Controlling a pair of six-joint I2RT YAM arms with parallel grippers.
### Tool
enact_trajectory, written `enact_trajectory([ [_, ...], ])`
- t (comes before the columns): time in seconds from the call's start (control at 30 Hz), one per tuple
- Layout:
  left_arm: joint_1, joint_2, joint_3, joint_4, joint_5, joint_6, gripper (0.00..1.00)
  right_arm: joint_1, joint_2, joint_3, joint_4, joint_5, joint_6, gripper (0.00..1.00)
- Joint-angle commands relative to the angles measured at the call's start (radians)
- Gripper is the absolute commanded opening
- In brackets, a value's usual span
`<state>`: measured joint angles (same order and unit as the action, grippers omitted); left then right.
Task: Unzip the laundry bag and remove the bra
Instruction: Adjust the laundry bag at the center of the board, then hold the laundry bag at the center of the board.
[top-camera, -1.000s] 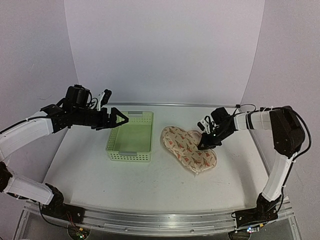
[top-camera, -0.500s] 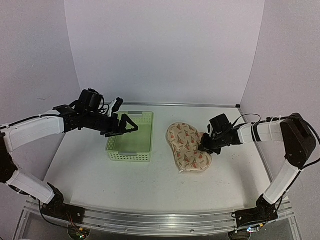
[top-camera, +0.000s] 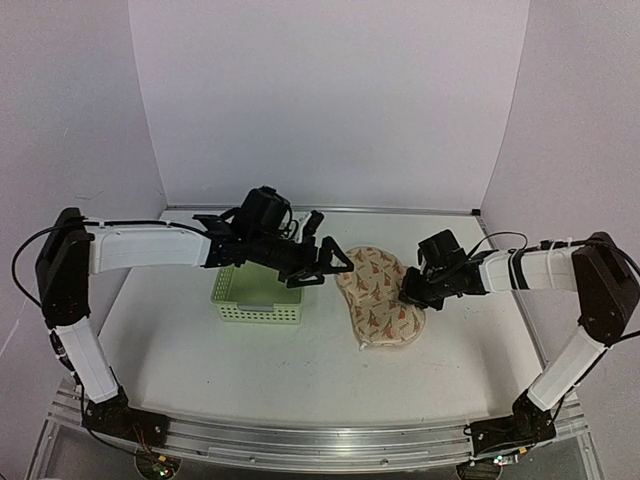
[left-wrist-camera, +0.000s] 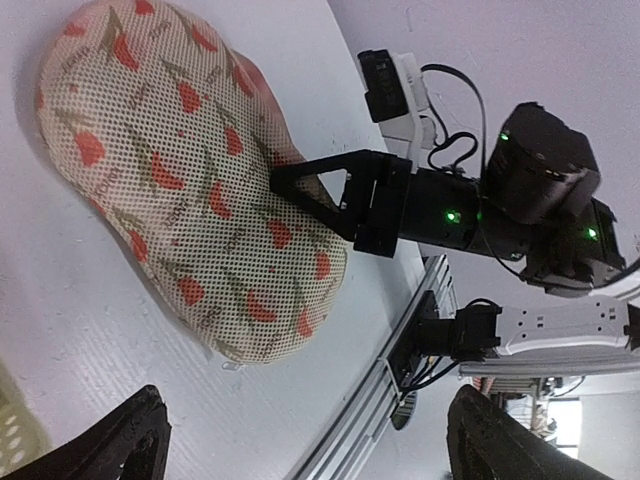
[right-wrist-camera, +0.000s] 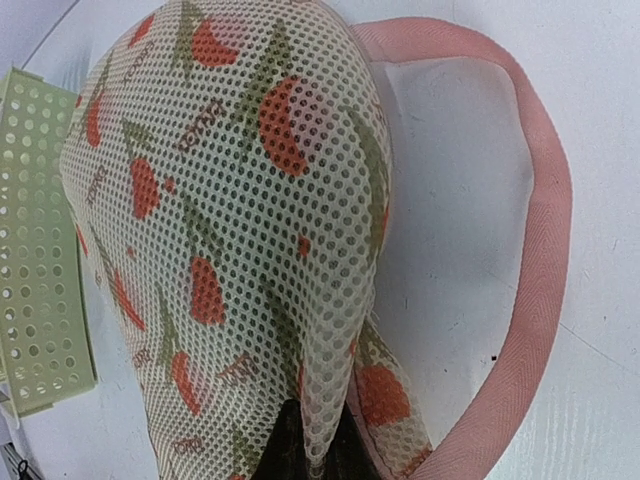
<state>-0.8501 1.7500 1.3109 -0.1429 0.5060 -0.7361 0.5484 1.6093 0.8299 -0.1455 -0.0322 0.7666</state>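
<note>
The laundry bag (top-camera: 375, 295), a cream mesh pouch with orange-red and green motifs, lies on the table right of centre. It also shows in the left wrist view (left-wrist-camera: 190, 190) and the right wrist view (right-wrist-camera: 230, 220). My right gripper (top-camera: 408, 297) is shut on a pinched fold of the bag's mesh at its right edge, with the fingertips (right-wrist-camera: 290, 445) dark under the fabric. A pale pink band (right-wrist-camera: 540, 250) loops out from the bag. My left gripper (top-camera: 335, 268) is open and empty, just left of the bag and above the table. The bra is hidden.
A light green lattice basket (top-camera: 250, 300) stands left of the bag, under my left forearm, and its edge shows in the right wrist view (right-wrist-camera: 40, 250). The table's metal front rail (left-wrist-camera: 400, 350) runs beyond the bag. White walls enclose the back and sides.
My left arm has swung right across the basket, ending beside the bag with its jaws open. My right gripper turned the bag more upright earlier and has barely moved since.
</note>
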Motion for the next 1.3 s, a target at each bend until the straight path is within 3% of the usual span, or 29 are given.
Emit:
enact_trajectory([
  [0.0,-0.017,0.126,0.092,0.138,0.048,-0.174,0.95,-0.001,-0.061,-0.022,0.022,0.029,-0.032,0.00],
  [0.23,-0.030,0.242,0.161,0.129,-0.053,-0.277,0.93,-0.004,-0.083,-0.057,0.020,0.032,-0.042,0.03],
  [0.3,-0.035,0.272,0.169,0.130,-0.073,-0.311,0.93,-0.003,-0.091,-0.061,0.020,0.032,-0.042,0.11],
  [0.4,-0.044,0.315,0.195,0.119,-0.103,-0.348,0.92,-0.004,-0.099,-0.064,0.021,0.027,-0.041,0.15],
  [0.57,-0.061,0.393,0.276,0.094,-0.128,-0.393,0.91,-0.004,-0.122,-0.074,0.020,0.021,-0.043,0.42],
  [0.67,-0.071,0.444,0.329,0.067,-0.134,-0.415,0.90,-0.004,-0.154,-0.084,0.019,0.024,-0.046,0.52],
  [0.97,-0.073,0.477,0.343,-0.014,-0.212,-0.452,0.89,-0.004,-0.309,-0.123,-0.009,0.018,-0.047,0.64],
  [1.1,-0.073,0.505,0.349,-0.015,-0.209,-0.470,0.89,-0.004,-0.329,-0.128,0.005,-0.030,-0.041,0.63],
  [1.27,-0.073,0.533,0.382,-0.014,-0.199,-0.473,0.89,-0.004,-0.270,-0.149,0.070,-0.093,-0.010,0.34],
])
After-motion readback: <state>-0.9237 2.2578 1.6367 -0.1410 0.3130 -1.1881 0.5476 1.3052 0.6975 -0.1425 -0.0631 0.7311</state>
